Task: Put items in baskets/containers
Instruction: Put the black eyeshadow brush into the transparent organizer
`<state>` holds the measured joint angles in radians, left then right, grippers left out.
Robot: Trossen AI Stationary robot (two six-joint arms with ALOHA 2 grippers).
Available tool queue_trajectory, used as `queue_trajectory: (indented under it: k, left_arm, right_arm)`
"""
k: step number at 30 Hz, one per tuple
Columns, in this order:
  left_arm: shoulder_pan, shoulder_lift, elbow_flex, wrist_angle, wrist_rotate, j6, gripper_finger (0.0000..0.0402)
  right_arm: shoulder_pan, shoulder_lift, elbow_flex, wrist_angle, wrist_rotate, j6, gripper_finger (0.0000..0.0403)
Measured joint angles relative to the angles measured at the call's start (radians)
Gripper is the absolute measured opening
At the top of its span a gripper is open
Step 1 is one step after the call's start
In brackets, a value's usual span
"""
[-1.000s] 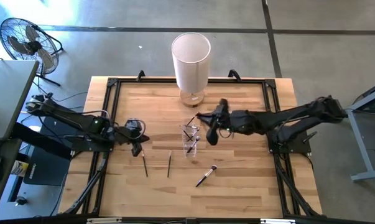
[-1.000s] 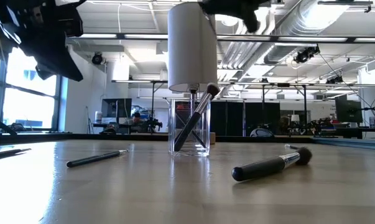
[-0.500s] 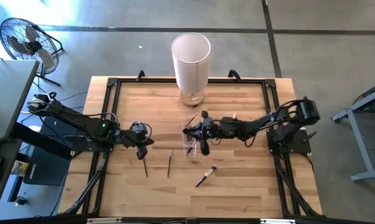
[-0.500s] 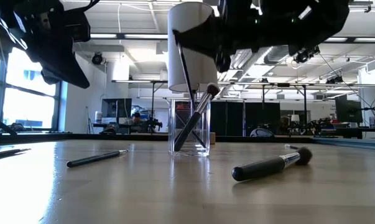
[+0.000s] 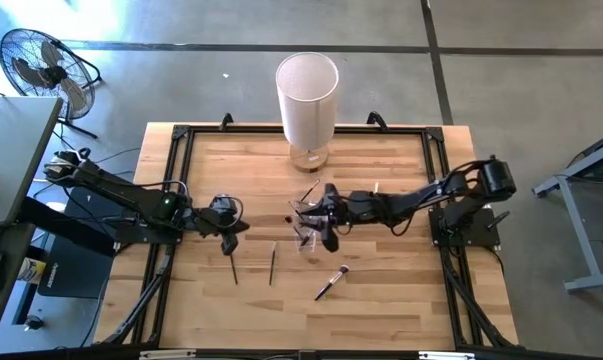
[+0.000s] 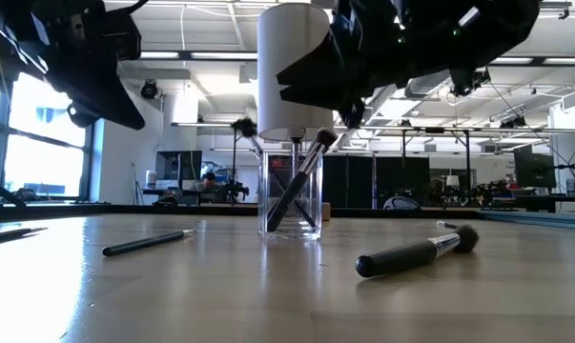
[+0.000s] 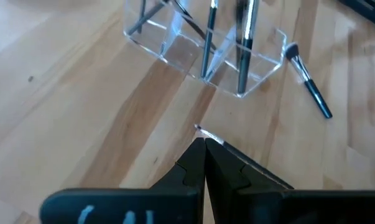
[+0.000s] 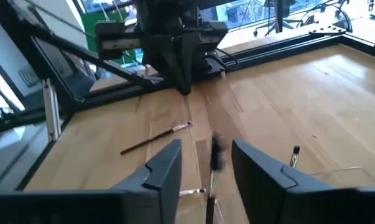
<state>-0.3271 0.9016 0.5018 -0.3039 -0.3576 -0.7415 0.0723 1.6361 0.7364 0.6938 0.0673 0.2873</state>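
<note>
- Right gripper (image 5: 321,222) hovers above the clear cup (image 6: 290,191) at the table's (image 5: 381,290) centre, fingers spread, a brush (image 8: 217,152) loose between them.
- Left gripper (image 5: 229,228), fingers closed, empty, near the left edge.
- Three brushes (image 5: 331,283) lie toward the front edge.

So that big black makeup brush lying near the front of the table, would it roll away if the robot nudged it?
Probably, somewhat. The big black brush has a round handle lying flat on smooth wood, so a sideways nudge should roll it. Its wider bristle head may make it curve rather than run straight. It looks rigid and light, so it should slide easily too.
</note>
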Motion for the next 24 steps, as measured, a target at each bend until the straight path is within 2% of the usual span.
queue_trajectory:
  k: [5,10,13,18,24]
  left_arm:
    - [0.0,0.0,0.001,0.025,-0.074,-0.002,0.0007]
    - [0.0,0.0,0.001,0.026,-0.095,-0.031,0.002]
    - [0.0,0.0,0.001,0.026,-0.102,-0.061,0.0051]
    - [0.001,0.0,0.001,0.026,-0.209,-0.129,0.0109]
    - [0.0,0.003,0.055,0.006,-0.248,-0.181,0.0123]
  right_arm:
    - [0.0,-0.124,0.0,-0.164,0.052,-0.051,0.0164]
    - [0.0,-0.311,0.001,-0.434,0.167,-0.025,0.0165]
    - [0.0,-0.429,0.001,-0.63,0.251,0.079,0.0154]
    - [0.0,-0.59,0.001,-1.024,0.35,0.317,0.0128]
    - [0.0,-0.659,0.001,-1.435,0.396,0.591,0.0099]
